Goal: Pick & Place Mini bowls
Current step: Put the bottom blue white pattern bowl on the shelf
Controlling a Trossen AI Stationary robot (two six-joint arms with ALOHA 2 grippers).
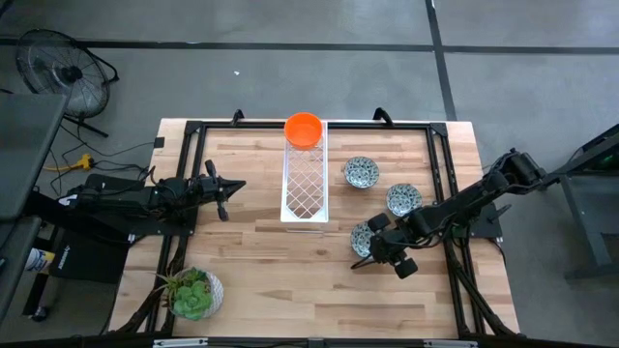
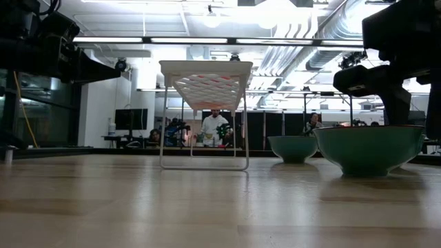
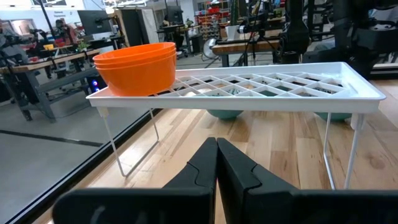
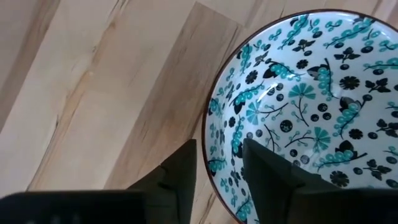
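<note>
Straddling patterned bowl (image 4: 298, 106) rim: right gripper (image 4: 219, 171).

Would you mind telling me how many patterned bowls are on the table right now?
3, all right of the white rack: one beside it, one further right, and the nearest with its rim between the right hand's fingers.

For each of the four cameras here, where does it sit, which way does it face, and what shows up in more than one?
High view: above the table, looking straight down; both arms show.
Low view: at table-top height, looking level into the room; arms hang from above.
Left wrist view: on the left arm, facing the white rack and stacked orange bowls; the shut left gripper shows.
Right wrist view: looking down, the right gripper straddling a patterned bowl's rim.
Shared: the rack appears in the high, low and left wrist views.
</note>
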